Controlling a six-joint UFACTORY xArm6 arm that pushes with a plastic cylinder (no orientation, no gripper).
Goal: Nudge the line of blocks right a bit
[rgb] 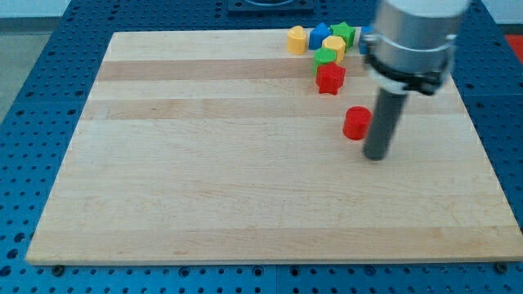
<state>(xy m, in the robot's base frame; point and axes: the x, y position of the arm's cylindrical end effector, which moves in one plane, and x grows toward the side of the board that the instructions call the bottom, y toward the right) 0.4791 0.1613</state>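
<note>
My tip [375, 154] rests on the wooden board [204, 180] just right of and slightly below a red cylinder [356, 123], very close to it. Above, a red star block [330, 78] sits under a green block [325, 57]. Near the view's top edge lie a yellow block [297, 38], a blue block [320, 35], a second yellow block [334, 46] and a green star block [343, 33]. Another blue block [366, 37] is partly hidden behind the arm's grey body [413, 37].
The board lies on a blue perforated table [49, 122]. The board's right edge is near the arm.
</note>
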